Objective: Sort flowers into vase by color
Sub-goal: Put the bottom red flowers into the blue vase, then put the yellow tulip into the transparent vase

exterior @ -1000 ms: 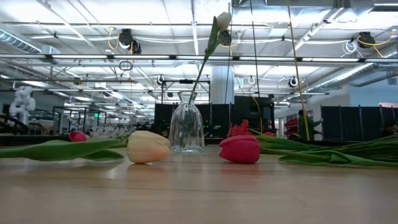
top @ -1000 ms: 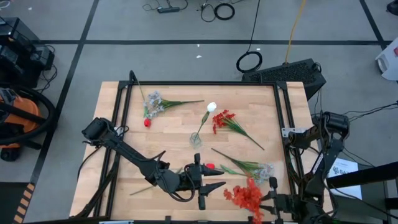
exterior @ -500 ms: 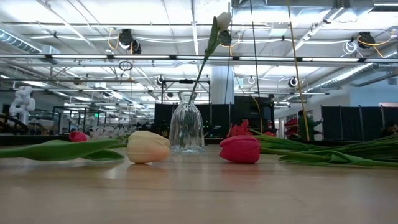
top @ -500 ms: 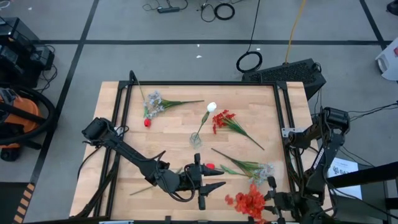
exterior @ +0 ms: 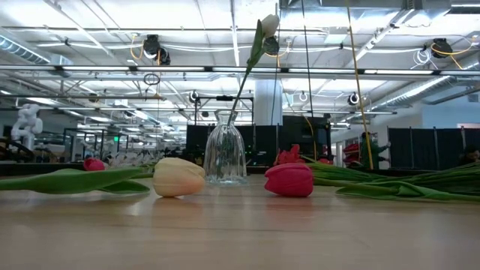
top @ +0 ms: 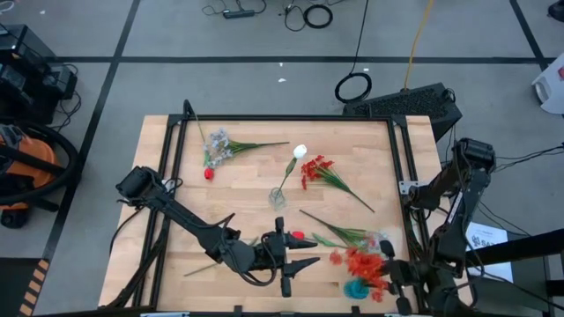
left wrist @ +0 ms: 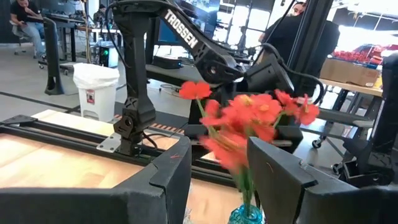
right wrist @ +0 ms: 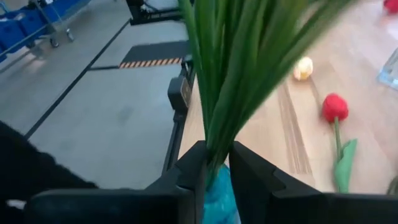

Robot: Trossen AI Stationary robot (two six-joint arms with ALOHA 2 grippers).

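One glass vase [top: 278, 198] stands mid-counter with a single white tulip [top: 300, 151] in it, while the right tool [right wrist: 216, 169], at the near right corner of the counter [top: 238, 167], is pinching the green stems of a red clustered bloom [top: 361, 267] just above a teal vase; the bunch is lifted and tilted. The likeliest trouble, as I judge it, is the grip: the stems are thin and bunched, so they could slip or swing during the carry, and the wide head might brush the pale spray [top: 374, 239] lying just beside it. The narrow neck of the vase is another risk, since a nudge from stem or tool could tip it. The left tool [top: 300, 262] is held up high near the front edge with its fingers spread, holding nothing, above a red tulip [top: 298, 235] and a peach tulip [exterior: 178, 177] that it could knock if lowered. By count: two vases, one white tulip in the clear one, two red tulips, one peach tulip, two red clustered blooms, two pale sprays [top: 218, 145].
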